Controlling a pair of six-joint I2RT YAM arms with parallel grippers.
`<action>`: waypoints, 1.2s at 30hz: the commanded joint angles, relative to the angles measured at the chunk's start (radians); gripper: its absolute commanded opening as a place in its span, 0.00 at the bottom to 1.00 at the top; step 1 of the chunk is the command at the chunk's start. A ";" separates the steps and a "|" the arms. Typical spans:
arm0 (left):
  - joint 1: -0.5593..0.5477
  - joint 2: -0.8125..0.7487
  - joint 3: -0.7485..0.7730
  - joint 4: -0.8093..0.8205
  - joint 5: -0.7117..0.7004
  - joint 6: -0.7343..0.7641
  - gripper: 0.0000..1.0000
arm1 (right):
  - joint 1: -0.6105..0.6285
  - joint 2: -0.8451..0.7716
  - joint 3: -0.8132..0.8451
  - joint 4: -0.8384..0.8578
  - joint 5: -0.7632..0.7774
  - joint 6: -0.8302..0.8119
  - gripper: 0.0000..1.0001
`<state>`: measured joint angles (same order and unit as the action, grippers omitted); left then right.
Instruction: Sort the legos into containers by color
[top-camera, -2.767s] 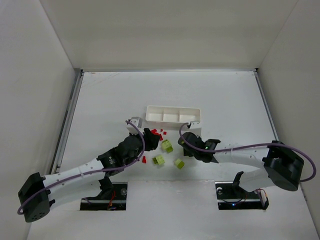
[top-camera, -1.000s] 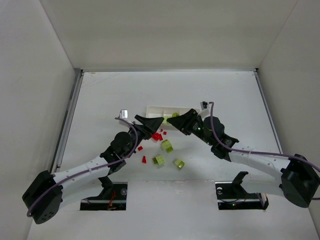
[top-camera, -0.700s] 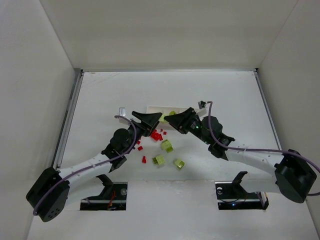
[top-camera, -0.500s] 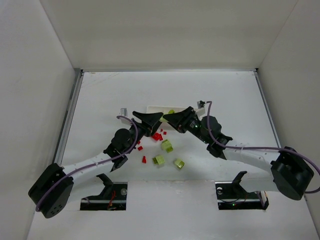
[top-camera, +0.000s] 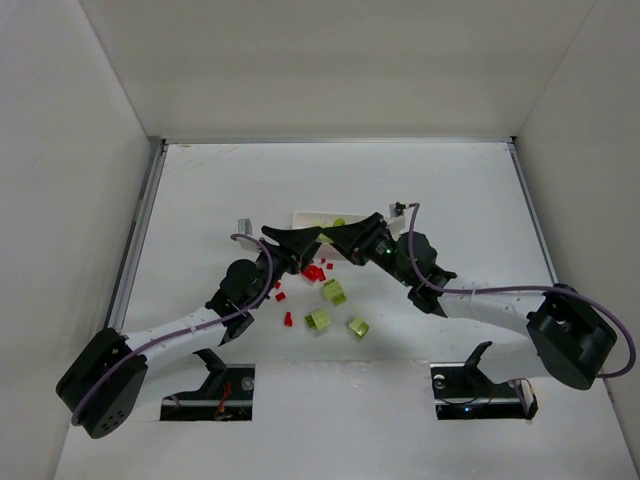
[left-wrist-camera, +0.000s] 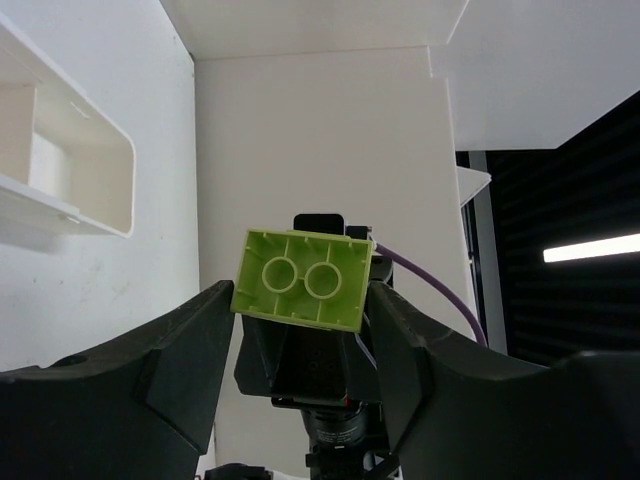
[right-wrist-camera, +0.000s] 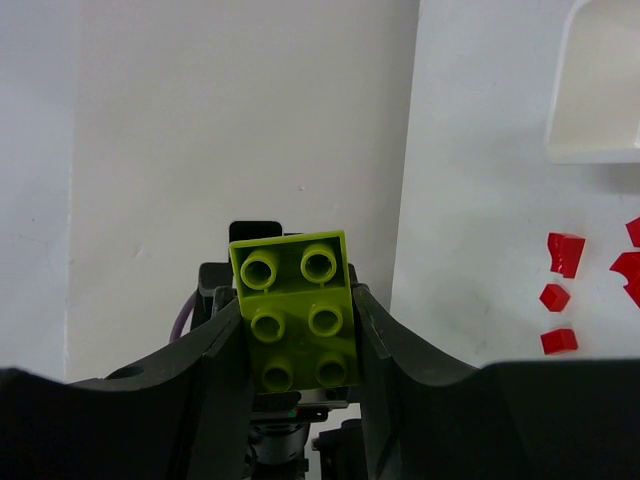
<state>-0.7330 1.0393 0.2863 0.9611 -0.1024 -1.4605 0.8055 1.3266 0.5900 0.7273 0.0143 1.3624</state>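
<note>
Above the tray (left-wrist-camera: 118, 180), the right hand (right-wrist-camera: 297, 315) clenched a green brick (right-wrist-camera: 295, 310) by its long sides. The left hand (left-wrist-camera: 300, 295) faced it, straddling its short ends. Gripping yet? Couldn't tell.

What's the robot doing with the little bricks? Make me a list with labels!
right hand: shut on a green brick, studs facing its camera
left hand: fingers on both sides of the same brick; grip unclear
where: hands meet in the air by the tray
red pieces: clustered on the table beside the tray
loose green bricks: three on the table
</note>
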 joint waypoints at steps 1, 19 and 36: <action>0.004 -0.016 -0.009 0.080 -0.006 0.006 0.52 | 0.004 0.009 0.011 0.103 -0.004 0.023 0.23; 0.016 -0.050 -0.015 0.045 -0.037 0.158 0.31 | 0.001 -0.044 -0.041 0.093 -0.010 0.017 0.23; 0.094 0.186 0.313 -0.444 -0.124 0.580 0.32 | -0.044 -0.250 -0.078 -0.301 0.142 -0.302 0.23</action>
<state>-0.6392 1.1725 0.5037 0.6220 -0.1753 -1.0245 0.7544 1.1202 0.4870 0.5434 0.0727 1.1908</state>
